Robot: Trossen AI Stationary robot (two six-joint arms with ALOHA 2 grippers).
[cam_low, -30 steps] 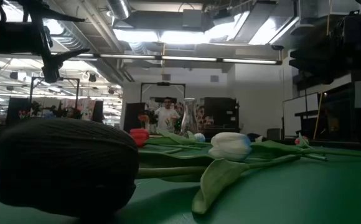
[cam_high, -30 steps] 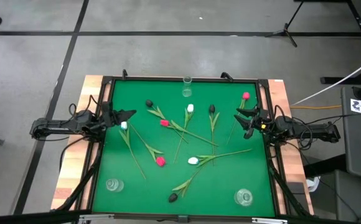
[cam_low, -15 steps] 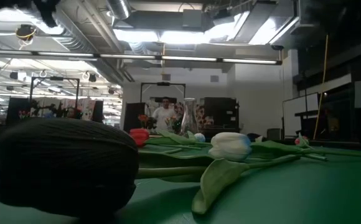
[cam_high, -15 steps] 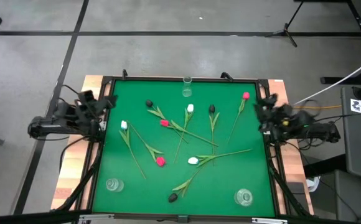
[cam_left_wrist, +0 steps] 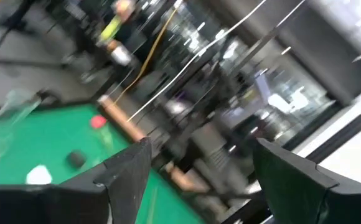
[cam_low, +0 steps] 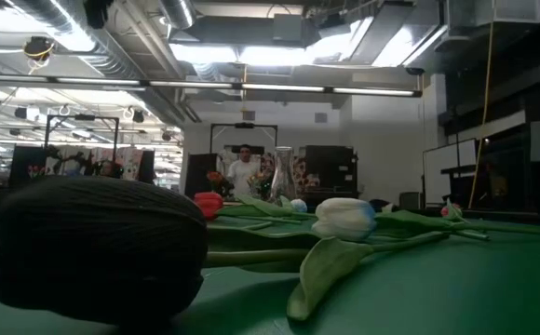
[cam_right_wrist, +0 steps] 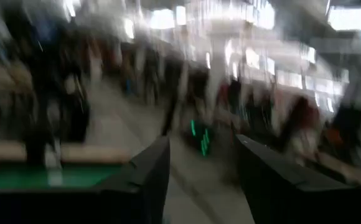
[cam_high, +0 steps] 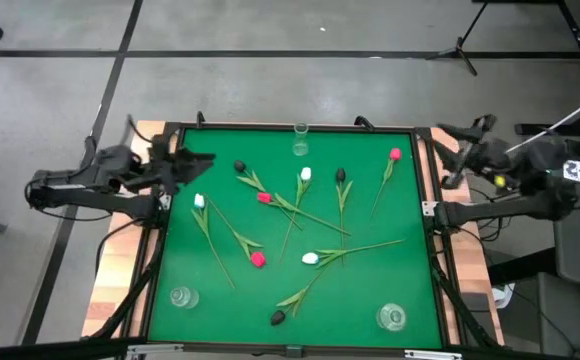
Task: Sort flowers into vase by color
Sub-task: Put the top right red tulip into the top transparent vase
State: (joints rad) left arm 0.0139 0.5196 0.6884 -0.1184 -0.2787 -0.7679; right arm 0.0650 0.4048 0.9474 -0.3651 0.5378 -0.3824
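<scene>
Several artificial tulips lie flat and scattered on the green mat (cam_high: 370, 290), with black (cam_high: 239, 166), white (cam_high: 306, 174) and pink-red (cam_high: 264, 197) heads. One black head (cam_low: 93, 247) lies close to the low camera. Three clear glass vases stand on the mat: at the far edge (cam_high: 300, 140), near left (cam_high: 181, 297) and near right (cam_high: 391, 317). My left gripper (cam_high: 198, 165) hangs open, raised over the mat's left edge. My right gripper (cam_high: 450, 152) is open too, raised beyond the mat's right edge. Both are empty (cam_left_wrist: 199, 180) (cam_right_wrist: 202, 168).
A wooden frame (cam_high: 148, 135) with dark rails borders the mat. In the low view a person (cam_low: 243, 170) stands in the room far behind the table. The mat's near middle, between the two near vases, holds a black tulip.
Both arms have risen from low at the mat's side edges and rolled at the wrist. The right gripper has drawn back outward past the right edge, and the left stays over the left edge. The flowers have not moved.
</scene>
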